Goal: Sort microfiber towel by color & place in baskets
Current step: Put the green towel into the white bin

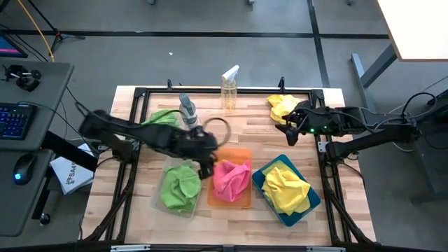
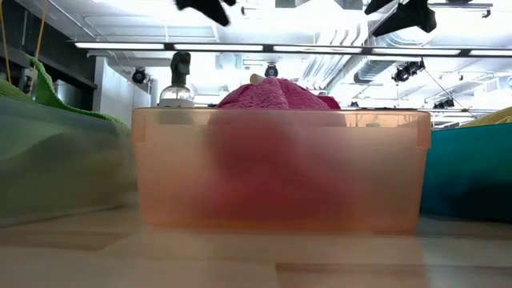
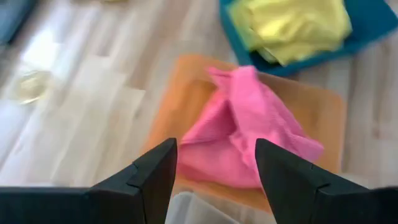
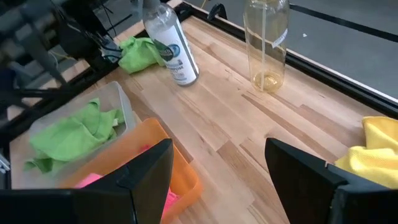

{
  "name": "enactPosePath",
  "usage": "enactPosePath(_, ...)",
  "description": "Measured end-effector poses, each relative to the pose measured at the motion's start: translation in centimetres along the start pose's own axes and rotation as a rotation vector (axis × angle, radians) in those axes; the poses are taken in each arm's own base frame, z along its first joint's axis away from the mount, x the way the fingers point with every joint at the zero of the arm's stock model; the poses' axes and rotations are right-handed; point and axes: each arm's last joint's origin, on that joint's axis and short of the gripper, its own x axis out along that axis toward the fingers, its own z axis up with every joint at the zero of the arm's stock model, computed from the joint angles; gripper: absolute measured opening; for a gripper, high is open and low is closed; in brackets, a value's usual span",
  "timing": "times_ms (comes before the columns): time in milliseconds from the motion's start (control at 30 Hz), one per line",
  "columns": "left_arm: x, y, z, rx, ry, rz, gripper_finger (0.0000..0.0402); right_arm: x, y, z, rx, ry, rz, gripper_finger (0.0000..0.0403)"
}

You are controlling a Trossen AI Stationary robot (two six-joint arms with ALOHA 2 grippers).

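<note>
High view. Fuzzy microfiber towels lie crumpled in three baskets set in a row at the near side of the wooden table [image 1: 140, 217]: a lime green towel [image 1: 179, 187] in the clear basket [image 1: 159, 203], a pink towel [image 1: 232, 178] in the orange basket [image 1: 243, 203], a yellow towel [image 1: 285, 186] in the teal basket [image 1: 304, 210]. A loose green towel [image 1: 162, 117] lies toward the far left of the table, and a loose yellow towel [image 1: 281, 106] at the far right. The left gripper [image 1: 208, 166] hangs between the clear and orange baskets, just beside the pink towel. The right gripper [image 1: 291, 131] sits near the loose yellow towel. Two spray bottles stand at the far side: a white-labelled one [image 1: 187, 112] and a clear one [image 1: 229, 87].

Low view. The orange basket [image 2: 280, 172] fills the centre, the pink towel [image 2: 276, 94] heaped above its rim. The clear basket with green cloth [image 2: 56, 160] shows at one side, the teal basket [image 2: 468, 168] at the other. A spray bottle top [image 2: 180, 76] rises behind.

Left wrist view. The left gripper's [image 3: 216, 171] fingers stand apart and empty above the pink towel [image 3: 245, 130] in the orange basket [image 3: 323, 118]. Beyond lies the teal basket [image 3: 373, 28] with its yellow towel [image 3: 298, 25].

Right wrist view. The right gripper's [image 4: 217, 168] fingers stand apart, holding nothing, above bare table. The loose yellow towel [image 4: 376, 149] lies beside one finger. Both bottles [image 4: 171, 43] [image 4: 266, 43], the loose green towel [image 4: 140, 53], the clear basket [image 4: 121, 102] with its green towel [image 4: 74, 134] and the orange basket [image 4: 183, 177] are visible.
</note>
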Motion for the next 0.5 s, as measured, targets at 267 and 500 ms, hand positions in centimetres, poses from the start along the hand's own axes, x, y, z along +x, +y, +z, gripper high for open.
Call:
enactPosePath(267, -3.7, 2.8, -8.9, -0.371, -0.01, 0.067, 0.0205, 0.0, -0.3, -0.3, -0.018, 0.032, -0.025, 0.0252)
enactPosePath(500, -3.0, 7.2, -15.1, -0.575, 0.391, 0.325, 0.0205, 0.3, -0.3, -0.2, -0.018, 0.024, -0.049, 0.0252)
